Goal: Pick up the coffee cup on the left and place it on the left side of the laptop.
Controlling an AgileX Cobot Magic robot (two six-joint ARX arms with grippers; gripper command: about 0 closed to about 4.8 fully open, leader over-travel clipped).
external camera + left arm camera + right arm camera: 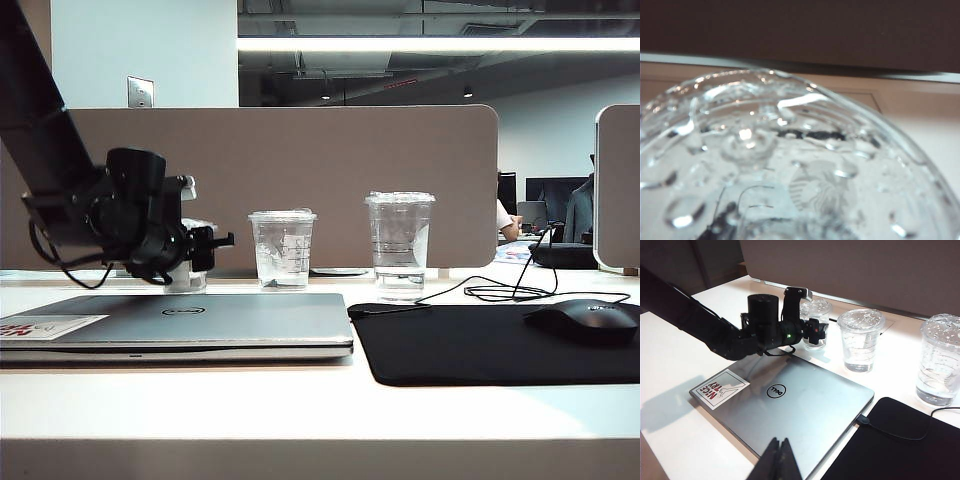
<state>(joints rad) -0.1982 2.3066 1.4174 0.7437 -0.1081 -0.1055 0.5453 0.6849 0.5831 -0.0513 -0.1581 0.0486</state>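
Exterior view is showing the left end effector hanging at the coffee cup, which is standing on the counter behind the laptop's far left corner; whether its jaws are touching the cup I cannot tell. Left wrist view is filling with the cup's domed lid. Right end effector is hovering in front of the laptop, jaws pressed together, carrying nothing. A similar-sized cup and a taller one are standing to the right.
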